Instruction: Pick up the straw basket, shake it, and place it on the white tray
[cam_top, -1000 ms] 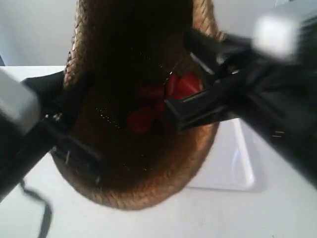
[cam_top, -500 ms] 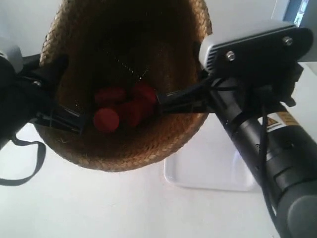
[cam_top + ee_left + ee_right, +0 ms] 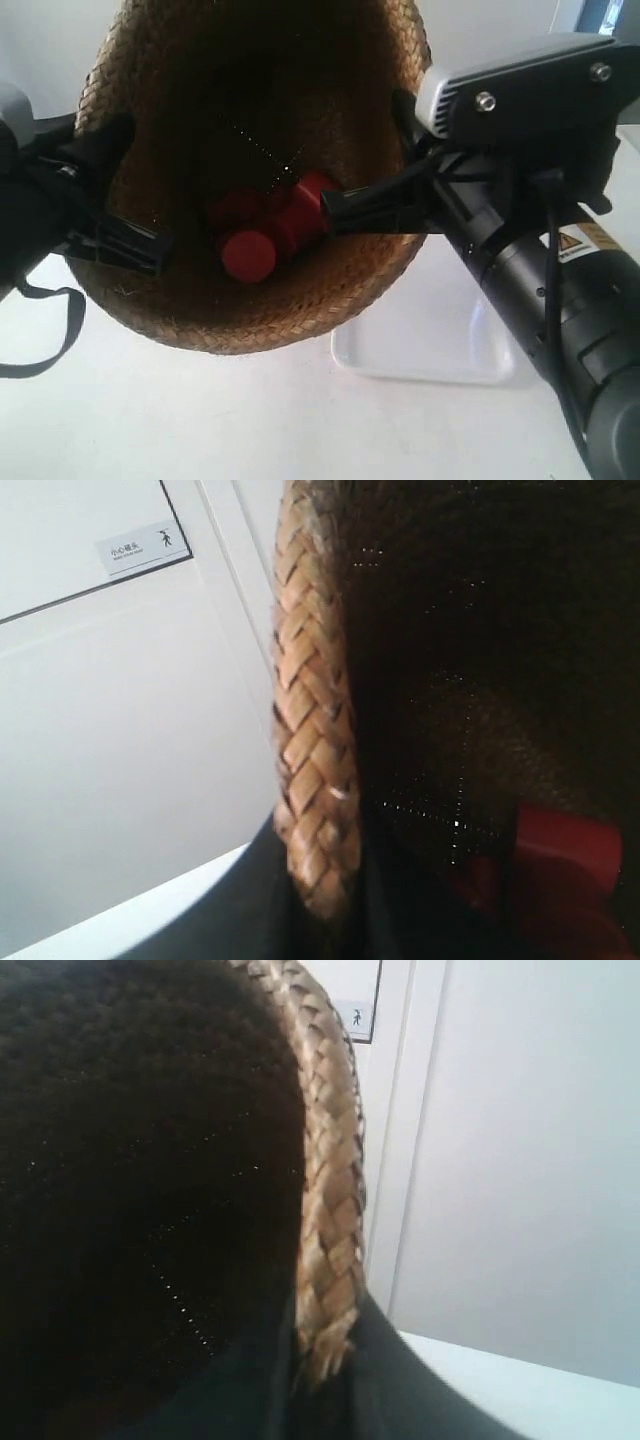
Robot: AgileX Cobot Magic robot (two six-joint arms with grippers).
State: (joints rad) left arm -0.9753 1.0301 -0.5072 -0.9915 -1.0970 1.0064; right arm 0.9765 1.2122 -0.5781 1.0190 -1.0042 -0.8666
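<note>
The straw basket hangs in the air close to the exterior camera, its dark inside facing the lens, with red cylindrical pieces lying in it. My left gripper is shut on the braided rim; in the exterior view it is the arm at the left. My right gripper is shut on the opposite rim; it is the arm at the exterior view's right. The white tray lies on the table below and to the right, partly hidden by the basket.
A white tabletop spreads below the basket. A black strap dangles from the arm at the exterior view's left. A pale wall with a small sign shows behind in both wrist views.
The basket rose and shifted left between the oldest frame and half a second ago, then dropped a little. The red pieces inside slid toward the right and lower part of the basket.
</note>
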